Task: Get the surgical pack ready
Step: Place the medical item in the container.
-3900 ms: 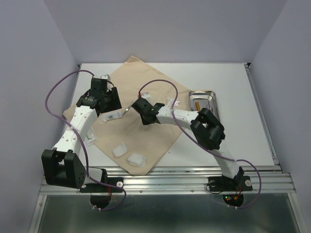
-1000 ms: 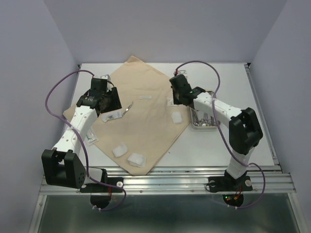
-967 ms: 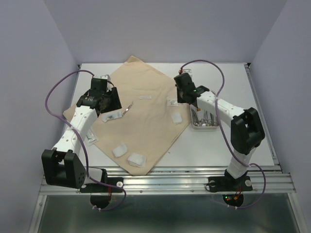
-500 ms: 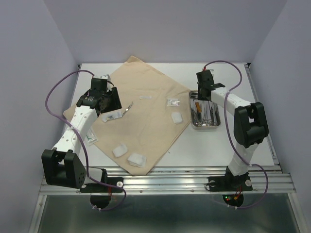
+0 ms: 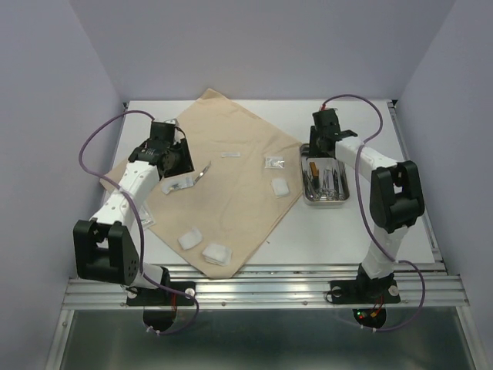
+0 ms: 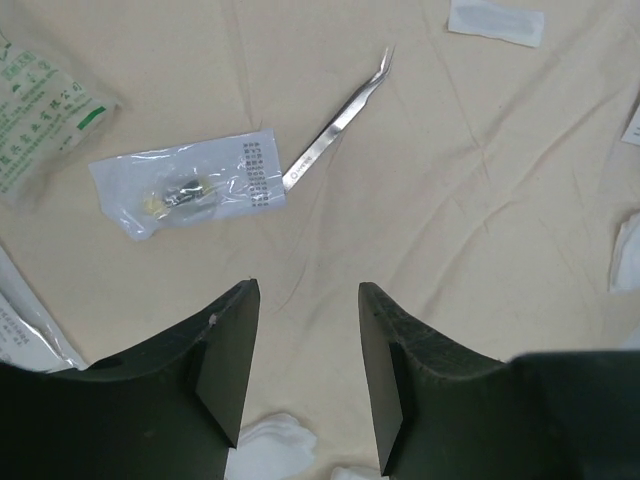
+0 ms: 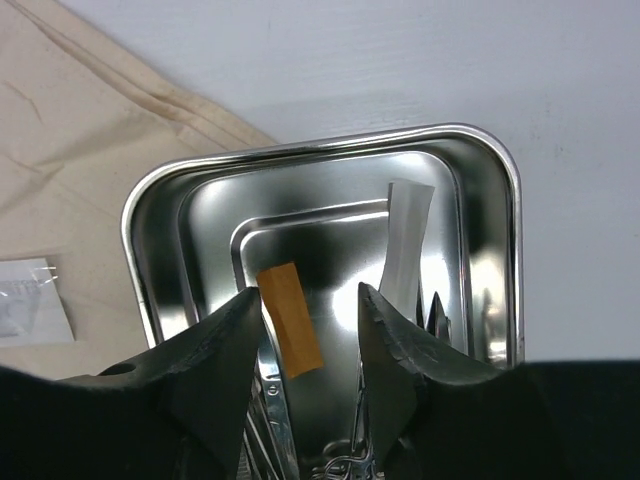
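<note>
The beige cloth lies spread on the table's left half. Bent silver forceps rest on it, just ahead of my left gripper, which hovers open and empty above the cloth. White gauze pads lie on the cloth. The steel tray sits right of the cloth with silver instruments in it. My right gripper hangs open over the tray's far end, above an orange strip and a white strip.
A clear plastic packet and a green-printed packet lie near the forceps. Small white packets rest on the cloth's far part. Bare white table lies right of the tray.
My right gripper has travelled from above the cloth's middle to above the tray and has opened. The left arm has shifted slightly and its jaws have narrowed a little.
</note>
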`<state>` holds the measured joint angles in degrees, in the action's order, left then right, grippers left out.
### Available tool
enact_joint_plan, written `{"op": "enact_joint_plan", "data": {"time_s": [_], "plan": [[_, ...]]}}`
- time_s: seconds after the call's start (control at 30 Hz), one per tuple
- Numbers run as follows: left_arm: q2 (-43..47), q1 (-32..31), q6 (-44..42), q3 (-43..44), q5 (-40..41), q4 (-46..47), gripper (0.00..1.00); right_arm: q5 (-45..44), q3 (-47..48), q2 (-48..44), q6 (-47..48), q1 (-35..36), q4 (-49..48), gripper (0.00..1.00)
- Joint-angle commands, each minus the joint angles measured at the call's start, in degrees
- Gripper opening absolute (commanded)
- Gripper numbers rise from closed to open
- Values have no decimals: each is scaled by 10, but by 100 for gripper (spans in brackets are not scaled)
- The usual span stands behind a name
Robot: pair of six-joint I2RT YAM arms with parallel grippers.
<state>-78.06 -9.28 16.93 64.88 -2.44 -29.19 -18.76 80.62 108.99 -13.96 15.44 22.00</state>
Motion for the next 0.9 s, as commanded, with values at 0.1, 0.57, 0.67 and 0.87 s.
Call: {"op": "enact_joint_plan", "data": {"time_s": [0.1,0.57,0.67,0.87], "plan": [[-127,-50,-31,59,51,60,56,24,-8,-88,-13,13,-13,50],[-330,-98,-78,191,163,56,63,40,-39,-125,-11,13,12,52],[-362,-98,-83,207,157,56,62,46,-49,-124,-15,13,9,52],[-400,-98,-83,220,120,57,56,48,-60,-131,-22,13,10,52]]}}
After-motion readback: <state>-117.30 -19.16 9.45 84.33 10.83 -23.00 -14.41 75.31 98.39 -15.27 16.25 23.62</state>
